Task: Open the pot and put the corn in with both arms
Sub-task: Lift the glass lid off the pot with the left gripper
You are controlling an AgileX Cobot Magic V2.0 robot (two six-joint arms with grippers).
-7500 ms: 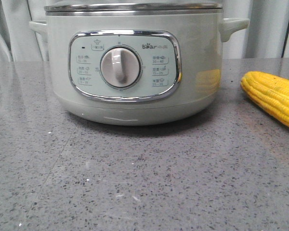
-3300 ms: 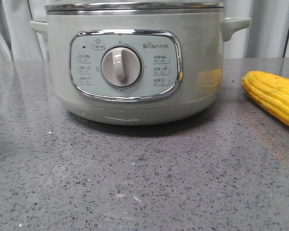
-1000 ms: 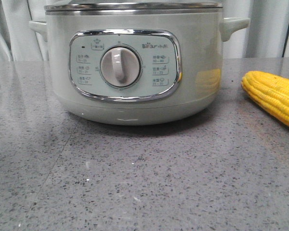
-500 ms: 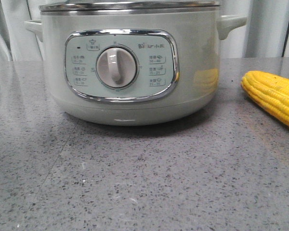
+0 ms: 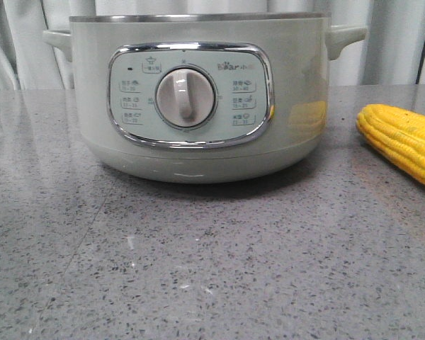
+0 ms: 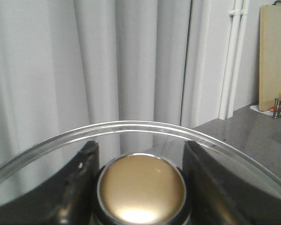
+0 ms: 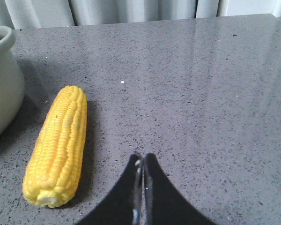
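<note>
The pale grey-green pot (image 5: 198,99) stands mid-table with its white dial facing me; no lid shows on its steel rim. My left gripper (image 6: 140,146) is shut on the gold knob (image 6: 141,187) of the round glass lid (image 6: 131,125) and holds it up in front of the curtains. The yellow corn (image 5: 404,142) lies on the table right of the pot. In the right wrist view the corn (image 7: 58,143) lies beside the pot's wall (image 7: 0,79). My right gripper (image 7: 143,158) is shut and empty, above the table just to the side of the corn.
Grey speckled stone table (image 5: 212,269) runs in front of the pot. White curtains (image 5: 397,42) hang behind it. A wooden board (image 6: 274,51) leans against the far wall in the left wrist view.
The lid's rim sat on the pot before and is now gone from the front view. The pot slid a little left, then back right. The corn has not moved.
</note>
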